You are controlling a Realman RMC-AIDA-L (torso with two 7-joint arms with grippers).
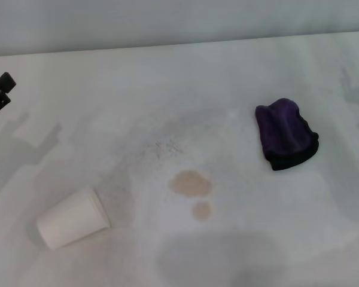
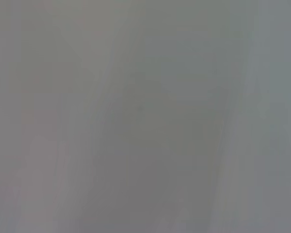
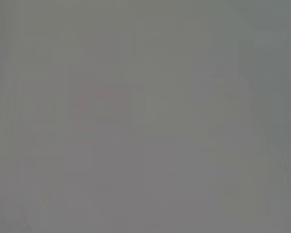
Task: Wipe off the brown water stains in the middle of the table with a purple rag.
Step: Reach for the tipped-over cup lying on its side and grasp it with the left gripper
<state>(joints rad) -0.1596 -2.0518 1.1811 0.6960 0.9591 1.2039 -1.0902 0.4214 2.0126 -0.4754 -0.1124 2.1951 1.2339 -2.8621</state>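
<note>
At the far left edge of the head view we see only the dark tip of our left gripper [image 1: 1, 89], raised beside the table [image 1: 167, 78] and well apart from everything on it; whether it is spread or closed we cannot tell. Our right gripper is out of sight, and both wrist views give us only featureless grey.

Moving outward, a white paper cup [image 1: 73, 217] lies tipped on its side at the near left, a smooth tapered cylinder. Near the middle sit the brown water stains [image 1: 191, 183]: a pale tan irregular oval with a smaller round dot just beside it on the near side, thin and flat on the matte, faintly mottled white surface. Further right and well apart from them rests the purple rag [image 1: 285, 134], a soft bunched cloth with a black hem.

We judge the task unstarted: rag not picked up, stains intact. Grasping, carrying and wiping all remain.
</note>
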